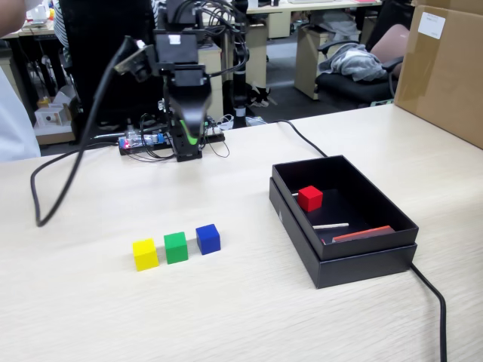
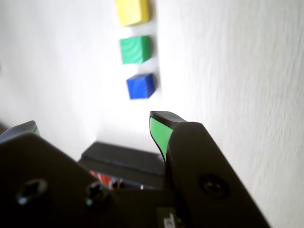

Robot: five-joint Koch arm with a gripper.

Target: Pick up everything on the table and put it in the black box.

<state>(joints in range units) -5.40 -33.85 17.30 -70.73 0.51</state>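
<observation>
On the worktop (image 1: pixel 90 302), yellow cube (image 1: pixel 146 254), green cube (image 1: pixel 176 247) and blue cube (image 1: pixel 207 238) sit in a row, left of the black box (image 1: pixel 362 260) in the fixed view. Red cube (image 1: pixel 309 198) lies inside the box. Tool (image 2: pixel 95 126) is up near the arm base, jaws apart, holding nothing.

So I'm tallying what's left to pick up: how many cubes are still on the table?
3: the yellow cube, green cube and blue cube sit in a row on the table. The red cube is already inside the black box. None seem hidden.
</observation>
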